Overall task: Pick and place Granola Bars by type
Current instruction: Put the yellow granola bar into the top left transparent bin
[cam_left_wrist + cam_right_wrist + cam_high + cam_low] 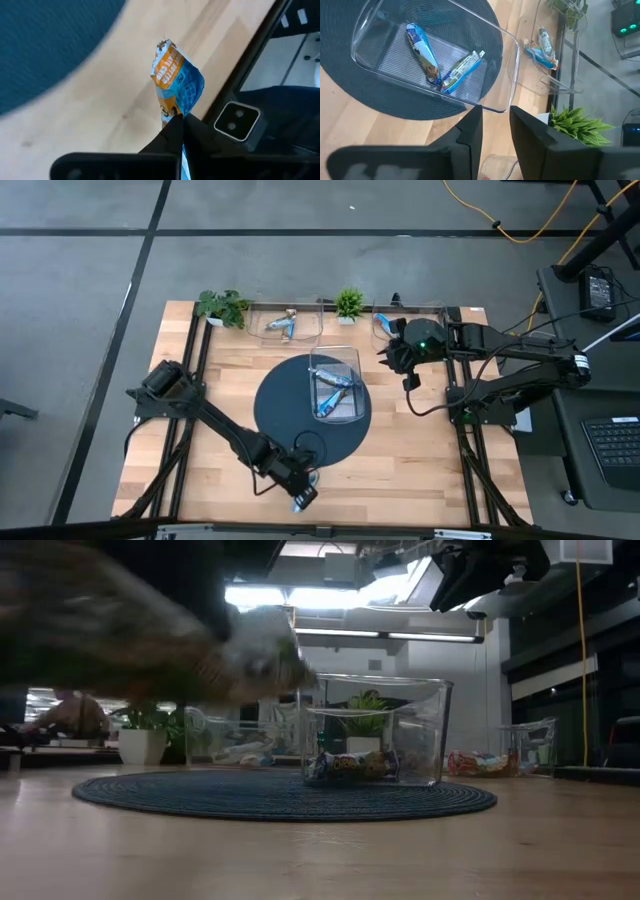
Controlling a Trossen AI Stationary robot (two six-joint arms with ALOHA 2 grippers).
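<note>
Wrist views show left gripper fingers pinched shut on crinkled blue-and-orange wrapped granola bar, arm stretched low over bare wood beside round dark mat, right gripper parted, empty, above clear plastic bin holding two bars.

Grey floor, bright ceiling lights

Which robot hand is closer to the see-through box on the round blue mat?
The right. The right gripper hovers beside the center bin's far corner; the left gripper, holding a blue bar, sits near the table's front edge.

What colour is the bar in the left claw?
Blue with an orange band, clearest in the left wrist view.
</note>
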